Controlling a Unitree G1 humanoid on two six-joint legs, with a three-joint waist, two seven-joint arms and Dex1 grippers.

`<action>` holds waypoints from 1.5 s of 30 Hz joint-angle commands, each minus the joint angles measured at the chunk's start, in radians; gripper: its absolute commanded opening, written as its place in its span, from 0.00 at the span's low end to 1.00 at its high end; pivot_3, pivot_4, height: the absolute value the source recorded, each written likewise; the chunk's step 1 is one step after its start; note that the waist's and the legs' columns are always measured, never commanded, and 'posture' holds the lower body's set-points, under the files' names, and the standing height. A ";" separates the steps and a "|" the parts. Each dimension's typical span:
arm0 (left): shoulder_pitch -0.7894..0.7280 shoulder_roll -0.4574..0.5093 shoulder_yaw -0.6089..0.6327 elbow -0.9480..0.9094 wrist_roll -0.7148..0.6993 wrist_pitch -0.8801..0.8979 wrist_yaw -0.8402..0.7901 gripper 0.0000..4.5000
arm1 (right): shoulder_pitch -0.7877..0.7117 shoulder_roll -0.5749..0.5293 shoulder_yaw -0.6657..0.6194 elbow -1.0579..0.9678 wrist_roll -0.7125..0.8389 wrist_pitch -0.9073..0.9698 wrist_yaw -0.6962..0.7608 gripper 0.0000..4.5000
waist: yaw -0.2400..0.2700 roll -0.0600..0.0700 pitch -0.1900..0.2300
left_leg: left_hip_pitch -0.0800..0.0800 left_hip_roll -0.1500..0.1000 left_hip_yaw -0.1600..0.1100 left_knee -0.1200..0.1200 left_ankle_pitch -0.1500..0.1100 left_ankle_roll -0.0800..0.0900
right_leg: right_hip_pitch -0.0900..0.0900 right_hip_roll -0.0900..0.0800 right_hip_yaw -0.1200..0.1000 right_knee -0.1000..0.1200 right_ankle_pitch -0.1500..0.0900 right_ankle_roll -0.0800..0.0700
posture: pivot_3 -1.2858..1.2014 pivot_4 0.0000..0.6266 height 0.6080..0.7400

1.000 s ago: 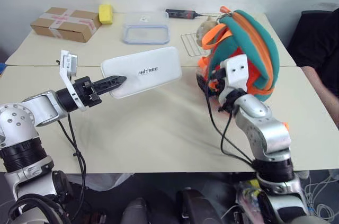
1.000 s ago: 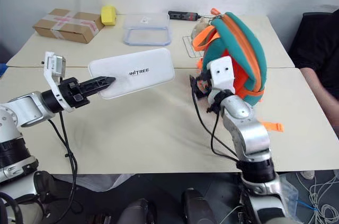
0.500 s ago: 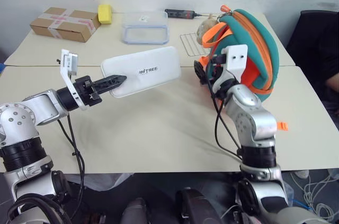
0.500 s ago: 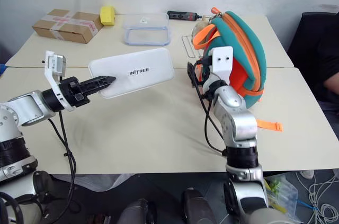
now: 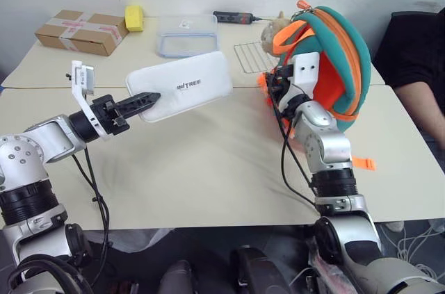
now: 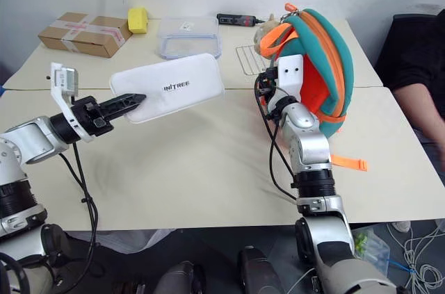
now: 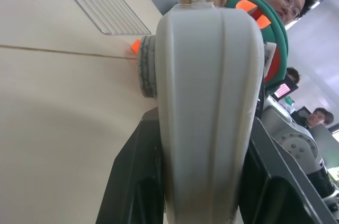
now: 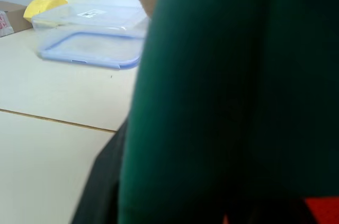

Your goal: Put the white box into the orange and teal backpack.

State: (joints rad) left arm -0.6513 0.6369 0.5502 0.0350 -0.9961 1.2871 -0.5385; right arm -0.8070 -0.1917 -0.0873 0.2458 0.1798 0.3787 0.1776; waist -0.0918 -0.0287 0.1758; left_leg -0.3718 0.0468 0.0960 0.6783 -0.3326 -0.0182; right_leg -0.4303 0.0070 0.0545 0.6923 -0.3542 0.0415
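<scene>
The left gripper (image 5: 142,99) pinches one short end of the flat white oblong plastic box with rounded corners and dark lettering (image 5: 182,85), holding it clear of the table and pointed toward the backpack; in the left wrist view both black fingers (image 7: 133,181) press against its sides. The right gripper (image 5: 272,87) is pushed up against the front of the small orange backpack with teal trim (image 5: 334,64), which stands upright on the far right of the table. Its fingertips are buried against the teal fabric, and whether they are spread or pinching cloth cannot be told. A tan plush animal (image 5: 278,24) peeks over the backpack's top, mostly hidden. Behind lie a wire rack (image 5: 250,56), a clear lidded plastic container (image 5: 184,34), a black electric screwdriver (image 5: 233,17), a yellow sponge (image 5: 132,16) and a brown taped cardboard box (image 5: 82,30), all on pale beige tables (image 5: 201,169) before a white wall. A person in black (image 5: 414,58) is cut off at the right edge.
</scene>
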 commanded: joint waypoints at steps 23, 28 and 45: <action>-0.227 0.062 -0.147 -0.045 -0.094 -0.129 -0.272 0.28 | 0.205 -0.815 -0.294 -0.632 1.056 0.760 0.940 0.00 | 0.037 0.002 0.003 | -0.001 0.000 -0.002 0.002 -0.001 0.001 | 0.002 0.000 -0.002 -0.002 0.000 0.000 | 0.52 0.24 1.00; -0.180 0.090 -0.265 -0.094 0.000 -0.216 -0.371 0.28 | 0.250 -0.850 -0.291 -0.612 1.044 0.752 0.923 0.00 | 0.038 0.002 0.004 | -0.001 0.000 -0.002 0.002 -0.001 0.002 | 0.002 0.000 -0.001 -0.004 0.000 0.000 | 0.52 0.24 1.00; -0.355 0.184 -0.613 0.143 0.426 -0.625 -0.765 0.28 | 0.358 -0.914 -0.366 -0.585 1.095 0.740 0.967 0.00 | 0.057 0.002 0.004 | -0.002 0.000 -0.002 0.003 -0.002 0.004 | 0.003 0.000 -0.001 -0.004 0.000 0.000 | 0.52 0.24 1.00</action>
State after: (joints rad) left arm -0.9778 0.8053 -0.0464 0.1913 -0.6040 0.7032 -1.2561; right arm -0.4451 -1.0920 -0.4028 -0.3146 1.2556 1.1376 1.1357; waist -0.0345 -0.0270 0.1797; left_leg -0.3736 0.0464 0.0942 0.6812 -0.3346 -0.0143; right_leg -0.4277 0.0070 0.0537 0.6883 -0.3541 0.0416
